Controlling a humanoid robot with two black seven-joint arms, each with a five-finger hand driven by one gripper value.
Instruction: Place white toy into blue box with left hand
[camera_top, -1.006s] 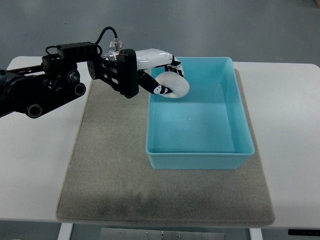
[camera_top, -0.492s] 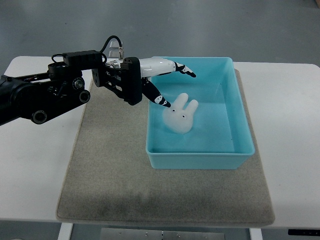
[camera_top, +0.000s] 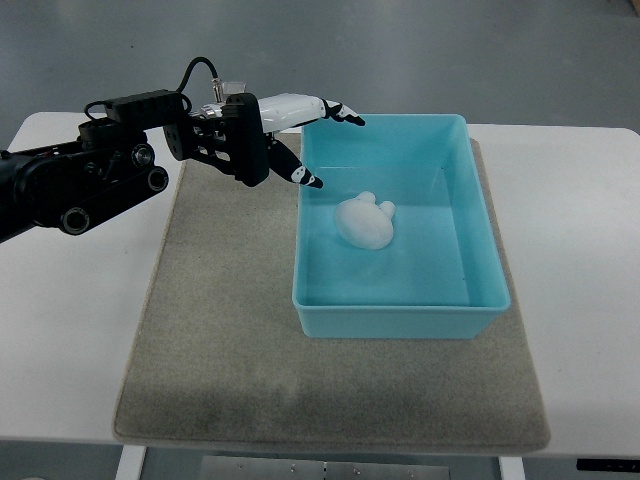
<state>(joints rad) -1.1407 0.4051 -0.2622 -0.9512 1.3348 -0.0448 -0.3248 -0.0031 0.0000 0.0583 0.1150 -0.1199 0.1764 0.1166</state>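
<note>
The white rabbit-shaped toy (camera_top: 364, 222) lies on the floor of the blue box (camera_top: 478, 250), toward its left half, free of any hand. My left hand (camera_top: 322, 140) hovers over the box's far left corner with its white, black-tipped fingers (camera_top: 340, 113) spread and nothing in them. Its black arm (camera_top: 90, 180) reaches in from the left edge. The hand is up and to the left of the toy, apart from it.
The blue box stands on a grey mat (camera_top: 220, 340) that covers the middle of the white table (camera_top: 580, 250). The table's far edge runs just behind the hand and the box.
The left hand let go of the toy over the box, and the toy dropped onto the box floor and settled. The open hand has since drawn back to the left.
</note>
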